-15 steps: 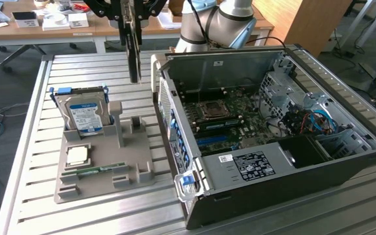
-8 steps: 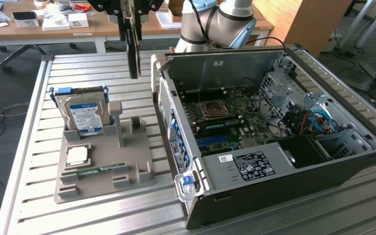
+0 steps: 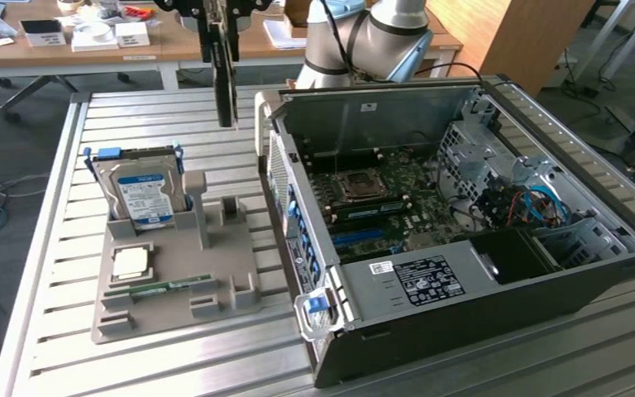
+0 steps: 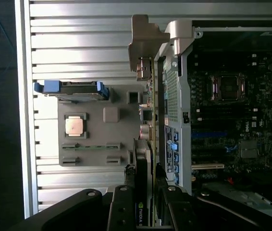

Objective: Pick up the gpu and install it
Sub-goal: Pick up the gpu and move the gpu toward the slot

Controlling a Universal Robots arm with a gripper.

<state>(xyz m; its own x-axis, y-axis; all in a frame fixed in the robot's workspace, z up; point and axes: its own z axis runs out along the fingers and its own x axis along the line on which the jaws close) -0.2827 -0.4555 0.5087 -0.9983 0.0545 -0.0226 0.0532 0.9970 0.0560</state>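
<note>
The hand [image 3: 222, 23] holds the gpu [image 3: 226, 83] above the table [image 3: 141, 116].

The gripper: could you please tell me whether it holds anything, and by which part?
The gripper holds the gpu by its upper end; it hangs upright above the table, beside the computer case.

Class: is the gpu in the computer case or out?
Out: the thin black gpu card hangs upright between the fingers, beside the open grey case.

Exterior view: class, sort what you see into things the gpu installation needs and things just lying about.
Belongs to the job: gpu, held in the gripper; open computer case; motherboard.
Just lying about: hard drive; processor chip; memory stick; grey holder beneath them.
</note>
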